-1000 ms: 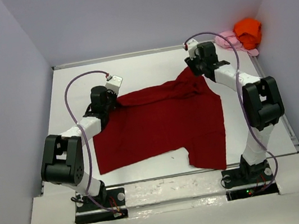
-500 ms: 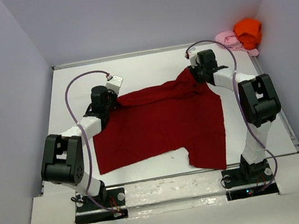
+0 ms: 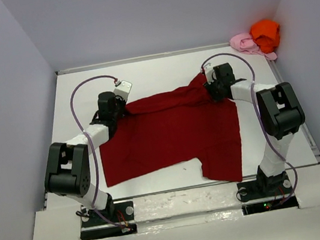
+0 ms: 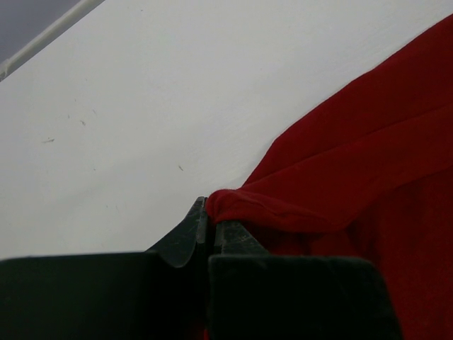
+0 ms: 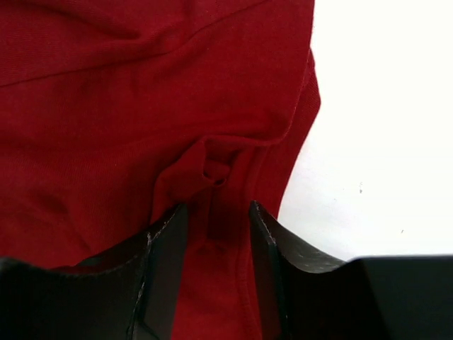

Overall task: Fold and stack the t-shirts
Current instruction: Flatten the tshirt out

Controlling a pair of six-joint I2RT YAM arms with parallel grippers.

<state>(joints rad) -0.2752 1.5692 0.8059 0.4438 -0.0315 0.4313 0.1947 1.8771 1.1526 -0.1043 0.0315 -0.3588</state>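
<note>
**Right jaws straddle the far corner**

Your right gripper (image 5: pixel 217 207) stands part-open over the dark red shirt (image 3: pixel 168 134). A raised pinch of cloth lies straight ahead between its fingers, apparently not yet clamped. Your left gripper (image 4: pixel 210 221) is closed on the opposite far corner. The shirt lies spread mid-table, wrinkled, its far edge running left to right between both arms. The orange shirt (image 3: pixel 265 31) and pink shirt (image 3: pixel 244 41) sit bunched far right.

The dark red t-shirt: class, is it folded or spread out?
Spread out. The dark red t-shirt lies wide and mostly flat across the table, bunched only at its far corners.
</note>
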